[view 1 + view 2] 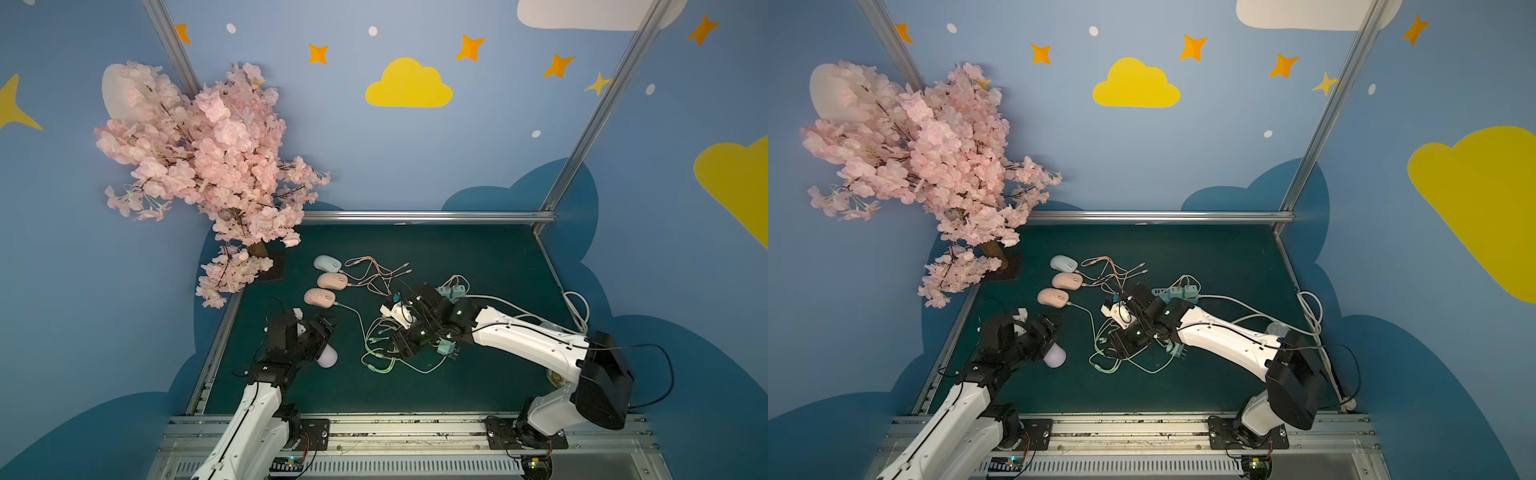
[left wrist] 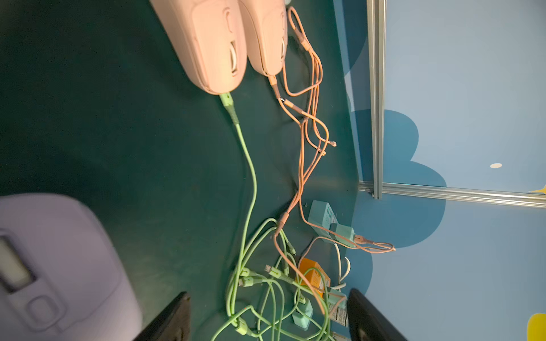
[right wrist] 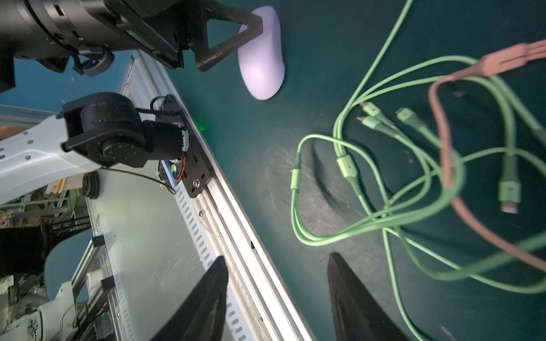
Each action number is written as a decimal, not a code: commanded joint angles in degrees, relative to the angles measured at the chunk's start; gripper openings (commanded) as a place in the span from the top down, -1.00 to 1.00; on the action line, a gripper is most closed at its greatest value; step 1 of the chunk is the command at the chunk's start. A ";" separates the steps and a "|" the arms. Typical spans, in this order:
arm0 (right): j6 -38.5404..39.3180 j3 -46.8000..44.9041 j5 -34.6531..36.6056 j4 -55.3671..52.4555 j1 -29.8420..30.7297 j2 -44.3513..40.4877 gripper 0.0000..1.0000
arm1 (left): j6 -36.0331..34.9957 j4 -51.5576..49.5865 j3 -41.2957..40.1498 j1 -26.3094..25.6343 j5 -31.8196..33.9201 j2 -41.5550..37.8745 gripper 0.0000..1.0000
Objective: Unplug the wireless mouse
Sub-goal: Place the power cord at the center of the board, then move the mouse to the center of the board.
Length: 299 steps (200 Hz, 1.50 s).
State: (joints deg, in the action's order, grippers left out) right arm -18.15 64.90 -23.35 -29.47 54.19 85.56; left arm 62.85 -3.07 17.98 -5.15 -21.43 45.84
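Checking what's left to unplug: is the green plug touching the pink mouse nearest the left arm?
Touching. The left wrist view shows the green plug seated in the front of the pink mouse, no gap.

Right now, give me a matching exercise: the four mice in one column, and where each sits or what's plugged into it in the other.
1 lilac mouse
2 pale blue mouse
3 middle pink mouse
4 pink mouse at the near end

A green cable plugged in
B far end of the row
C beside the left claw
D peach cable plugged in

Pairs: 1-C, 2-B, 3-D, 4-A
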 commanded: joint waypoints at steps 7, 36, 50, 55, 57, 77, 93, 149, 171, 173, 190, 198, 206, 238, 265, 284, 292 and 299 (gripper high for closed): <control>2.27 0.66 3.19 -4.96 -4.80 -1.74 -0.06 | -0.79 6.04 1.28 -2.48 -2.36 6.27 -0.64; 1.62 -0.92 8.77 -6.40 -10.58 -4.50 -0.09 | -0.86 8.43 1.66 -4.98 -3.74 14.39 -0.66; -1.14 -2.15 13.94 -6.21 -13.66 -6.30 -0.11 | -1.30 7.43 2.13 -5.01 -4.80 18.20 -0.67; -2.20 -2.44 15.95 -6.36 -14.77 -7.01 -0.13 | -1.68 6.94 2.29 -5.09 -4.85 19.40 -0.67; -2.56 -2.60 16.91 -6.45 -15.16 -7.25 -0.14 | -1.74 6.81 2.32 -5.06 -4.85 19.86 -0.67; -5.87 -3.83 27.86 -6.95 -17.98 -9.56 -0.23 | -3.17 3.27 2.67 -4.87 -3.83 23.01 -0.68; -6.55 -4.90 38.37 -7.12 -18.59 -10.65 -0.34 | -4.58 -0.19 3.19 -4.67 -1.89 23.53 -0.73; -5.29 -4.61 46.76 -9.99 -20.51 -6.59 -0.70 | -10.45 -12.62 6.23 -3.51 4.55 20.05 -0.82; -5.22 -5.40 44.30 -9.11 -21.01 -5.84 -0.71 | -11.28 -17.49 6.88 -3.08 6.38 19.29 -0.84; -5.22 -5.56 44.10 -8.91 -21.05 -5.86 -0.71 | -11.37 -17.87 7.00 -3.04 6.53 19.26 -0.84; -4.37 -7.50 42.59 -6.03 -21.43 -6.43 -0.71 | -12.08 -20.51 7.35 -2.94 7.32 18.67 -0.85; -4.00 -8.30 42.35 -4.94 -21.73 -6.65 -0.71 | -12.17 -21.62 7.58 -2.97 7.63 18.30 -0.85; -3.73 -8.73 42.05 -4.34 -22.06 -6.88 -0.71 | -11.94 -21.61 7.52 -2.92 7.63 17.72 -0.85; -3.51 -9.46 37.44 -3.46 -23.46 -7.20 -0.68 | -6.79 -8.80 6.73 -4.21 0.26 17.23 -0.79; -3.92 -9.89 32.30 -2.78 -25.12 -5.62 -0.66 | -7.56 1.53 11.32 -8.62 -1.42 20.30 -0.76; -4.37 -9.41 30.77 -3.45 -26.19 -4.00 -0.65 | -15.74 -0.10 20.35 -12.73 0.12 24.70 -0.72; -4.63 -9.27 30.43 -3.69 -26.48 -3.46 -0.64 | -20.25 -2.41 25.13 -14.26 1.01 27.10 -0.71; -4.98 -9.18 30.25 -3.98 -26.63 -3.02 -0.64 | -24.15 -4.64 29.42 -15.55 1.97 29.56 -0.68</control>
State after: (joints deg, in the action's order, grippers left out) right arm -22.13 55.61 10.04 -33.10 28.45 80.68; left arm 51.18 -8.58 35.70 -17.10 -20.47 70.57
